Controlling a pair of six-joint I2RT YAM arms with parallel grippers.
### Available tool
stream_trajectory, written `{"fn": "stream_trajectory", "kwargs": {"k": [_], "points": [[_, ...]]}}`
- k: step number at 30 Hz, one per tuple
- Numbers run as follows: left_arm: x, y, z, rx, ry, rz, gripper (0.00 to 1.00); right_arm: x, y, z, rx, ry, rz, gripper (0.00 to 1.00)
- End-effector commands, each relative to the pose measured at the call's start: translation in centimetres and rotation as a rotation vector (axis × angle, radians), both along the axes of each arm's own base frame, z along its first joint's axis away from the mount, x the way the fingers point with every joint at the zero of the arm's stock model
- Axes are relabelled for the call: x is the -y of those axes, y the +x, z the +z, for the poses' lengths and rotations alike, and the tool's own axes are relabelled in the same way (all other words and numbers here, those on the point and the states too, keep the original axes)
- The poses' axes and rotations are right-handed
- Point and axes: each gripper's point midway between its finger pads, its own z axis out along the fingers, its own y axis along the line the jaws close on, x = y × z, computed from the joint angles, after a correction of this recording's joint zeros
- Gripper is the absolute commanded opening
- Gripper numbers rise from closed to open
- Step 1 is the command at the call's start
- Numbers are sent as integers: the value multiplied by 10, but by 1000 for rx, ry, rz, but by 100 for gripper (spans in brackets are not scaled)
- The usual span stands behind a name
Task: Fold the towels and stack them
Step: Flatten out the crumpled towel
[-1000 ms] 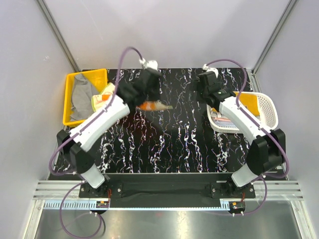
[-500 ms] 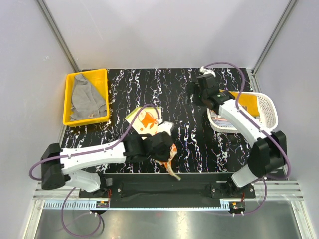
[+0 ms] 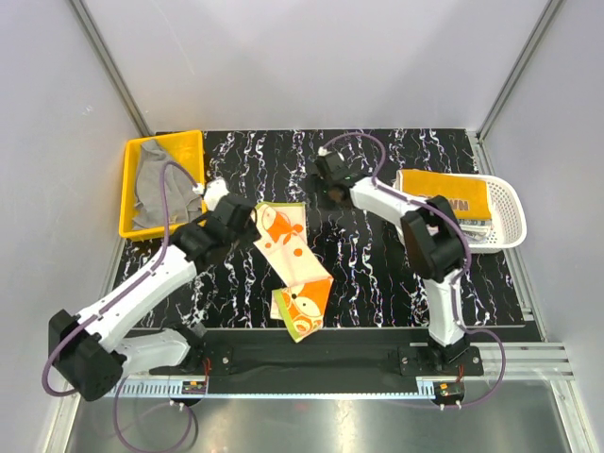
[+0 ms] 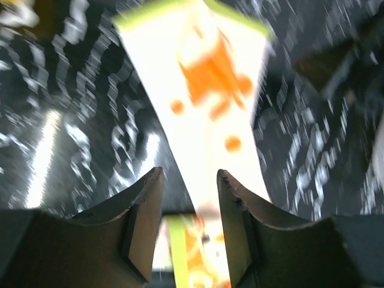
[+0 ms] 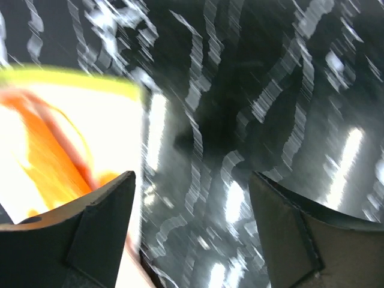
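Observation:
An orange-and-white towel (image 3: 294, 269) with a lime-green border lies in a long, partly folded strip on the black marbled table, running from the middle toward the near edge. My left gripper (image 3: 251, 221) is at its far left corner, open. In the left wrist view the towel (image 4: 201, 102) shows past my open gripper (image 4: 189, 180), and nothing is held. My right gripper (image 3: 325, 192) hovers open just right of the towel's far end. The right wrist view shows the gripper (image 5: 192, 186) open over bare table, with the towel (image 5: 54, 138) at the left. Both wrist views are blurred.
A yellow bin (image 3: 131, 226) at the far left holds a crumpled grey towel (image 3: 156, 184). A white slotted basket (image 3: 510, 212) at the right holds folded towels, topped by an orange-yellow one with dark lettering (image 3: 444, 192). Metal frame posts stand at the back corners.
The left gripper carried the towel toward the near edge, then swung back left and opened, leaving the towel stretched out on the table. The right arm reached left toward the towel's far end.

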Motion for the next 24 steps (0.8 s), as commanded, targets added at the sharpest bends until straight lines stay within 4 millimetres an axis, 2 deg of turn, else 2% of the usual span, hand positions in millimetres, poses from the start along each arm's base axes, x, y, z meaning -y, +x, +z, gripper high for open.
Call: {"fn": "stream_trajectory", "kwargs": {"k": [1,2,3,4,5,6,7,8,12,13,14,16,24], "points": [[-26,47,-6,46,-4,118,45,-39,28,32,98,65,9,81],[-30,55,-16,24,-10,141,45,-42,29,19,81,50,13,79],[-24,66,-27,-7,-56,131,45,-45,29,15,68,39,14,78],[-35,78,-33,-19,-73,166,42,-50,36,22,92,41,11,78],[-39,85,-37,-30,-85,190,42,-54,35,12,80,28,13,77],[-40,93,-50,-58,-84,205,42,-56,34,9,73,23,13,76],[-47,104,-49,-51,-95,226,41,-60,39,12,82,27,7,74],[-49,110,-52,-61,-95,235,42,-62,38,2,62,15,2,72],[-52,134,-68,-108,-87,246,44,-70,33,-11,41,-12,1,67],[-54,138,-82,-142,-75,252,44,-70,33,-14,39,-19,-2,68],[-53,146,-79,-135,-76,248,44,-70,31,-18,29,-28,-3,67],[-51,148,-95,-182,-76,241,44,-70,32,-24,23,-47,-8,68],[-56,152,-129,-243,-44,283,44,-65,31,-37,12,-86,-11,67]]}}
